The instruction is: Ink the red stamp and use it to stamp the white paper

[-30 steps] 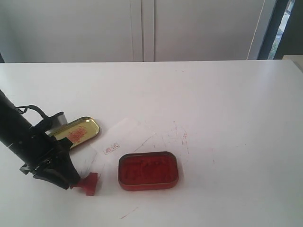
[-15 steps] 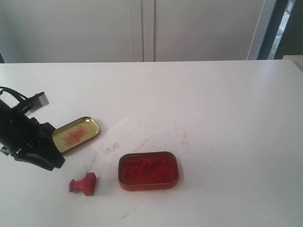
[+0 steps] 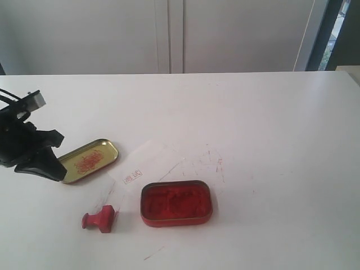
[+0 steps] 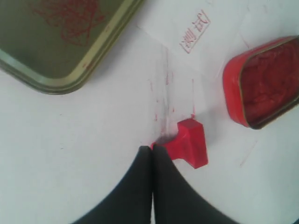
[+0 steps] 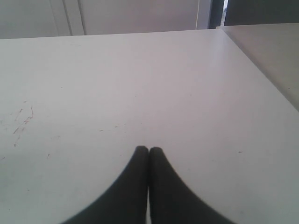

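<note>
Red stamp [image 3: 100,219] noted lying on its side, handle toward frame left, lower right of left gripper [image 3: 52,169], clenched empty; left arm judged nearer.

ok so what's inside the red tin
Lumpy red ink paste lies in the red tin well below its rim. The tin's floor is covered by the paste, so nothing beneath it can be seen.
</note>
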`<state>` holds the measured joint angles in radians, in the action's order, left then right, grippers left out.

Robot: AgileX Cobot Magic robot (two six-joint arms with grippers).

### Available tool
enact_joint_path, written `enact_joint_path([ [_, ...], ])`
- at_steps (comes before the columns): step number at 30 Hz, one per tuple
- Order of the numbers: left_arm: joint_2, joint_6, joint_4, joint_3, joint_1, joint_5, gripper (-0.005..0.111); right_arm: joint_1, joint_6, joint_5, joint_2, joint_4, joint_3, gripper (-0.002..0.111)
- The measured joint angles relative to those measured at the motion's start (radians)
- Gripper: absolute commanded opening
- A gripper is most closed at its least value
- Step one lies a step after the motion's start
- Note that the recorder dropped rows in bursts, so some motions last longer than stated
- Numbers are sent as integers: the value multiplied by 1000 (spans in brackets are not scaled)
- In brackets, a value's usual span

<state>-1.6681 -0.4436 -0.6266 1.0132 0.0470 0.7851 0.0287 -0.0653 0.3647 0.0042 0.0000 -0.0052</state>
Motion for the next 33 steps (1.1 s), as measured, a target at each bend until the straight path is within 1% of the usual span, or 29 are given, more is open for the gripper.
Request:
enact_joint_path([
  [4, 59, 90, 151, 0, 26, -65, 0, 0, 0, 0, 0, 0, 0, 0],
  [9, 119, 99, 213, 0, 30, -90, 0, 0, 0, 0, 0, 0, 0, 0],
  [14, 183, 103, 231, -48, 30, -154, 0, 0, 0, 0, 0, 0, 0, 0],
  [21, 293, 100, 240, -175, 30, -246, 0, 0, 0, 0, 0, 0, 0, 0],
  [29, 463, 33, 250, -275, 30, -326, 0, 0, 0, 0, 0, 0, 0, 0],
  [33, 552, 14, 250, -307, 30, -344, 0, 0, 0, 0, 0, 0, 0, 0],
])
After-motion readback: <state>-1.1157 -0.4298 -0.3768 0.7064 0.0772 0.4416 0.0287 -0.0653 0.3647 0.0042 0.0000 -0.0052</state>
